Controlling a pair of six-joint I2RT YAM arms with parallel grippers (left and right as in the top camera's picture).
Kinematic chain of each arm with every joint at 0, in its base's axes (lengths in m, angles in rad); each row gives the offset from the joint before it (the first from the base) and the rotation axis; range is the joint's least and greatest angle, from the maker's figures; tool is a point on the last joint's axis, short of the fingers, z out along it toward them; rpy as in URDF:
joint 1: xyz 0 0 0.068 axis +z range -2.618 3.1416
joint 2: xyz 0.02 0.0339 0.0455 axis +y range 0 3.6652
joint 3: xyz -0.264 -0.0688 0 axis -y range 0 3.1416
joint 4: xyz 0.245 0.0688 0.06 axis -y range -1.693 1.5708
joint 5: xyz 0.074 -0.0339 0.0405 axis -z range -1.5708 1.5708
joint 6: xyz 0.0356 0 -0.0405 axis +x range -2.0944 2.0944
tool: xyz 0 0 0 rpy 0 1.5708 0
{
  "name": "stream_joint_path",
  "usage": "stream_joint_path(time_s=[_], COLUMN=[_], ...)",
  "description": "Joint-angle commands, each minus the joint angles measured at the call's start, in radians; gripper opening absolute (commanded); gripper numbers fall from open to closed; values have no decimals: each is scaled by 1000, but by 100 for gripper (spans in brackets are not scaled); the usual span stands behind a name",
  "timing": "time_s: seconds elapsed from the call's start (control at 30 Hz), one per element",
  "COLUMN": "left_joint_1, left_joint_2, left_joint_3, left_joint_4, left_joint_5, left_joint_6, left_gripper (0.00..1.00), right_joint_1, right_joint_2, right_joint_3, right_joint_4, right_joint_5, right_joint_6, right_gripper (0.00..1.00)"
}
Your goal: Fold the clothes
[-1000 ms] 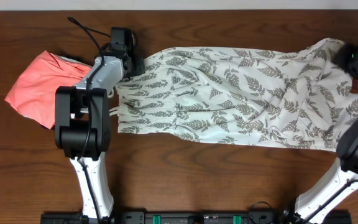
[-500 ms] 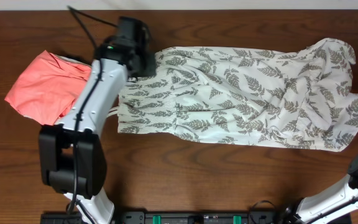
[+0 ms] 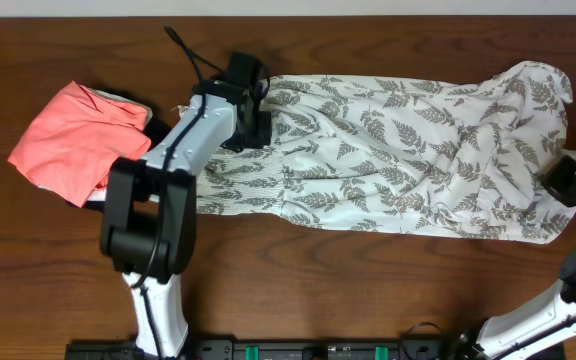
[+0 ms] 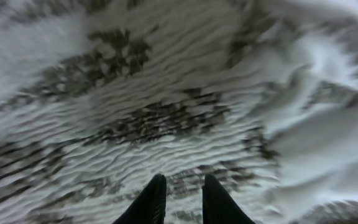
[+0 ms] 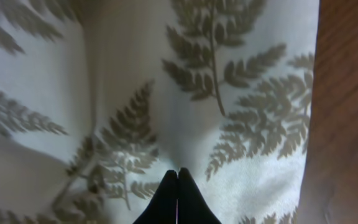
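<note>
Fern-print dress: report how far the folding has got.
Done: nothing; the long white fern-print dress lies full length on the brown wooden table, no fold visible. In hand: left gripper, slightly open, is over the smocked bodice; right gripper, shut and empty, over the hem edge. Left: every fold.

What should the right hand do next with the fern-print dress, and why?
Probably open the right hand and lower it to pinch the long white fern-print thin-fabric dress at its end: the fingers are closed together with no fabric between them, and the dress lies spread flat, unfolded.
</note>
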Motion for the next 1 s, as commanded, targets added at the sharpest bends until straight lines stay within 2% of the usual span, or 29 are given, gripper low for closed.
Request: stream_joint_path(time_s=[0.0,0.33,0.43,0.7,0.83,0.97], left_joint_1=[3,4,4,4,4,4], left_joint_2=[21,21,21,21,21,21], left_joint_3=[2,2,2,2,2,2], left_joint_4=[-8,-26,-36,-40,-51,-55], left_joint_5=[0,-1,-1,-1,-1,-1], left_joint_6=[-9,-9,-9,-8,-5,-5], left_gripper=[22,22,22,22,22,22], right_joint_1=[-2,-52,-128,-397,-520,-553], right_joint_2=[-3,-3,-3,-3,-3,-7], right_joint_3=[-43,-181,-188,-188,-172,-127], right_joint_4=[-22,-28,-79,-162,-156,-153], right_joint_5=[88,237,243,222,65,-148], right_joint_6=[3,92,151,178,179,158], right_gripper=[2,7,8,11,11,11])
